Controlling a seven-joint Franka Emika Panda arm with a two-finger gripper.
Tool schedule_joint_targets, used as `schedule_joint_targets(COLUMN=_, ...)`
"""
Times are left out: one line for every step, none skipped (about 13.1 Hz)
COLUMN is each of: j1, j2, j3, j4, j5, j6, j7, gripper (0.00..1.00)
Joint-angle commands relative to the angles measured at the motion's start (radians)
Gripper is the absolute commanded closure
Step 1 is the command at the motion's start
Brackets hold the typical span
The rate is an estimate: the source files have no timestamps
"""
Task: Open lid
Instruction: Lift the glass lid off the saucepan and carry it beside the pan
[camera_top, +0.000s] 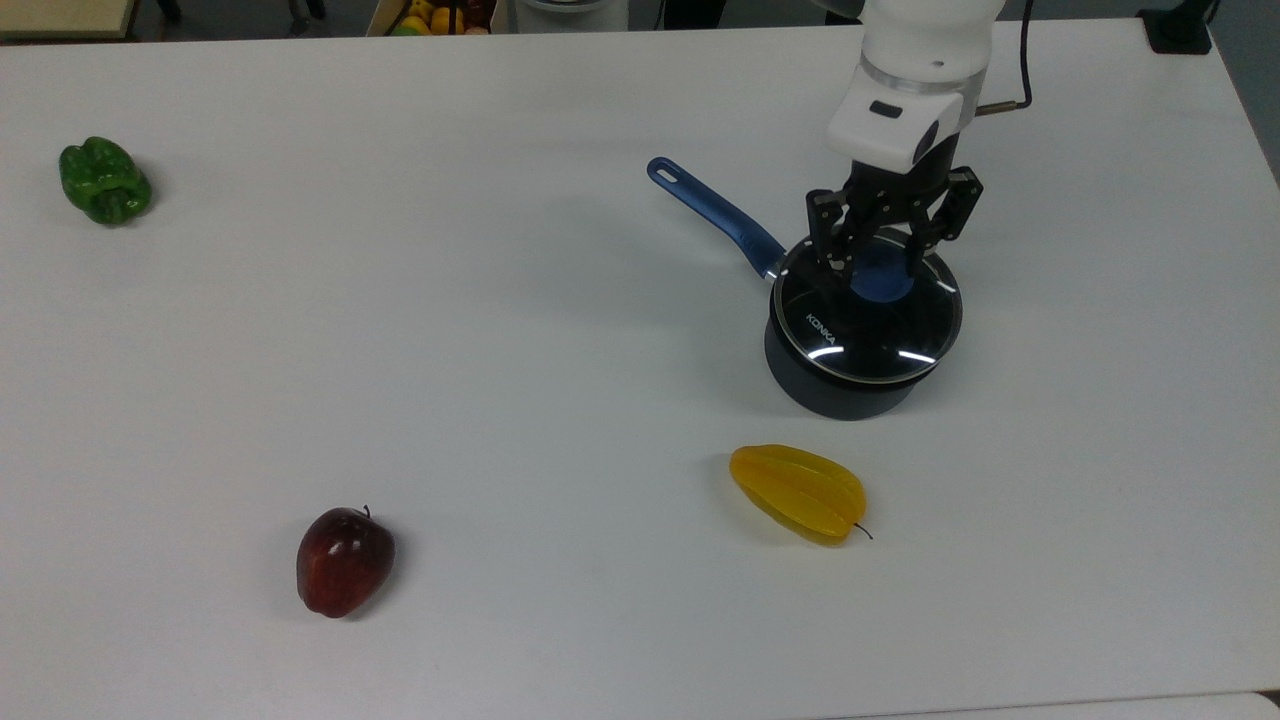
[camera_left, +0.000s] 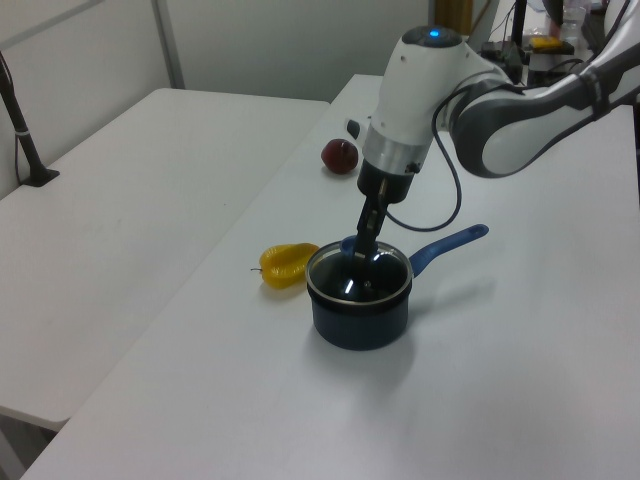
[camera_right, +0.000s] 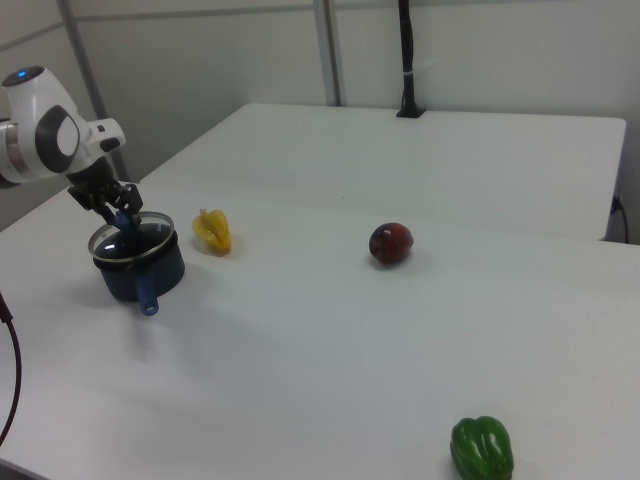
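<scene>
Worktop (camera_top: 400, 330): white, broad; a second white table stands alongside in the left view.
Room: pale partition walls, a black post at the far edge in the right view.
Lid (camera_top: 866, 325): over the pan (camera_top: 850, 385) – right of the worktop's centre in the top view, its rim showing slightly above the pan's.
Gripper (camera_top: 878, 262): fingers pinching the lid's blue knob (camera_top: 882, 280).
Fruit: starfruit (camera_top: 798, 492) near the pan; apple (camera_top: 343, 560) towards the front edge; pepper (camera_top: 104, 181) by the left edge.
Top view: shows the KONKA lettering – unreadable in the side views.
</scene>
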Motion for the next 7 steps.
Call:
schedule_joint_targets(j1=-0.016, j2=-0.102, j3=-0.015, j4=-0.018, j5=-0.017, j6=-0.109, j7=0.04, gripper=0.51)
schedule_joint_targets(j1=-0.055, j2=-0.12, j3=-0.017, j4=-0.02, j5=-0.017, j6=-0.129, j7=0.04, gripper=0.51)
schedule_joint_targets(j1=-0.089, j2=-0.132, j3=-0.017, j4=-0.026, j5=-0.017, j6=-0.136, j7=0.038, gripper=0.51)
schedule_joint_targets(j1=-0.144, j2=-0.148, j3=-0.017, j4=-0.043, j5=-0.017, j6=-0.136, j7=0.032, gripper=0.51)
schedule_joint_targets(j1=-0.184, j2=-0.154, j3=-0.017, j4=-0.053, j5=-0.017, j6=-0.136, j7=0.031, gripper=0.51)
schedule_joint_targets(j1=-0.226, j2=-0.161, j3=-0.017, j4=-0.07, j5=-0.017, j6=-0.133, j7=0.028, gripper=0.51)
schedule_joint_targets(j1=-0.264, j2=-0.168, j3=-0.017, j4=-0.101, j5=-0.017, j6=-0.125, j7=0.023, gripper=0.51)
